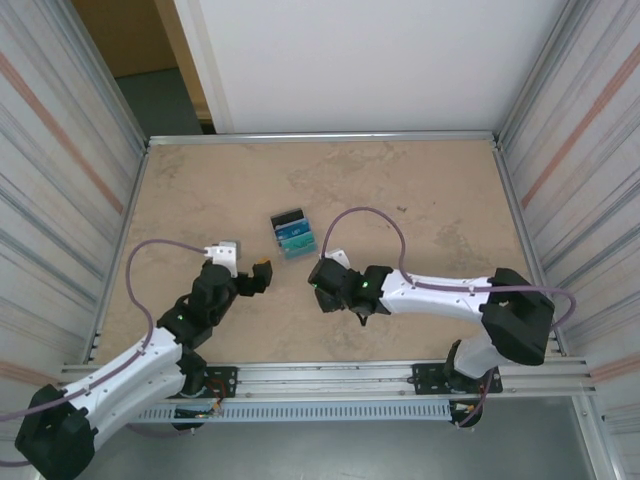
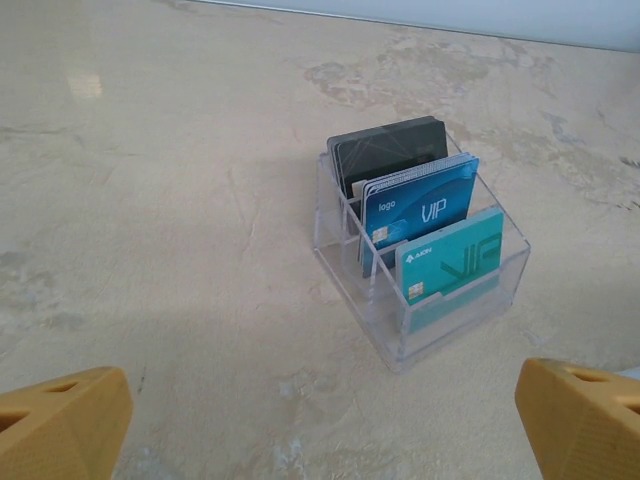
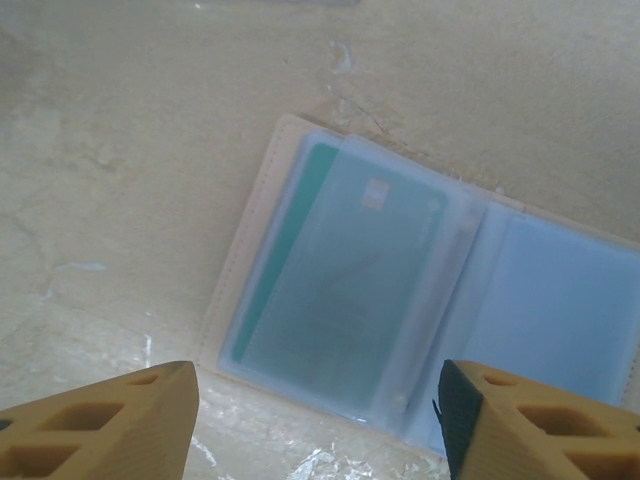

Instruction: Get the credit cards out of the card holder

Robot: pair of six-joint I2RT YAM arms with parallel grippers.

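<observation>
Your right gripper (image 3: 318, 400) hangs over the card holder (image 3: 560, 320), fingers apart and empty (your left gripper (image 2: 325, 400) is spread wide, empty too); pinch its slippery plastic rather than the teal card (image 3: 340, 270) and the unpinned holder will likely lift or slide. It lies open across the centre and right of the right wrist view, tan-edged, cloudy pale-blue pockets, card in the left one

A mottled beige, stone-patterned table (image 1: 420, 200) sits between ribbed metallic side walls (image 1: 60, 130) that carry a faint orange stripe, with a plain white panel (image 1: 370, 60) at the back. An aluminium rail (image 1: 330, 375) runs along the near edge. Past the far left corner, what may be a brown door (image 1: 120, 30) stands above grey-green floor (image 1: 165, 100). The light is soft and even.
</observation>
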